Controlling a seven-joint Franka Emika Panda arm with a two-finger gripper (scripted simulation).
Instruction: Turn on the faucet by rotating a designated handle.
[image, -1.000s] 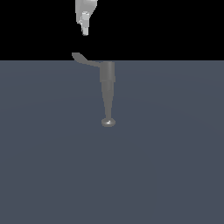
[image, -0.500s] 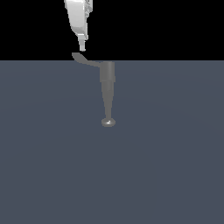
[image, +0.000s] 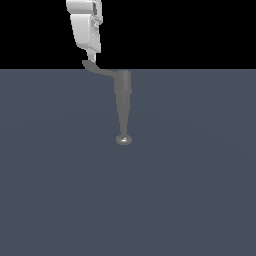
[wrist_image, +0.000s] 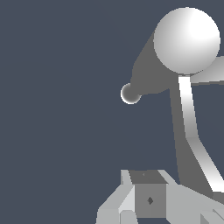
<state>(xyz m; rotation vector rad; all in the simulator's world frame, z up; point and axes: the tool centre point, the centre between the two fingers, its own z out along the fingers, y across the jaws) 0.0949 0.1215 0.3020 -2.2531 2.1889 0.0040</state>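
The grey faucet (image: 123, 85) stands at the far edge of the floor, and its long body runs down to a shiny rounded foot (image: 123, 140). The handle (image: 97, 69), a thin flat lever, sticks out from the body toward the exterior view's left. My white gripper (image: 90, 60) hangs straight above the handle's widened end, with its tip at or touching it. The fingers look pressed together with nothing between them. In the wrist view the handle (wrist_image: 192, 131) runs as a bright strip beside my gripper (wrist_image: 146, 199). The faucet (wrist_image: 187, 40) and its rounded foot (wrist_image: 130, 93) lie beyond it.
The flat dark grey floor (image: 128, 200) spreads around the faucet, with black background behind it. No other objects show.
My gripper has come down from the top of the exterior view and drifted slightly to that view's left, reaching the handle's end. Faucet and handle look unmoved.
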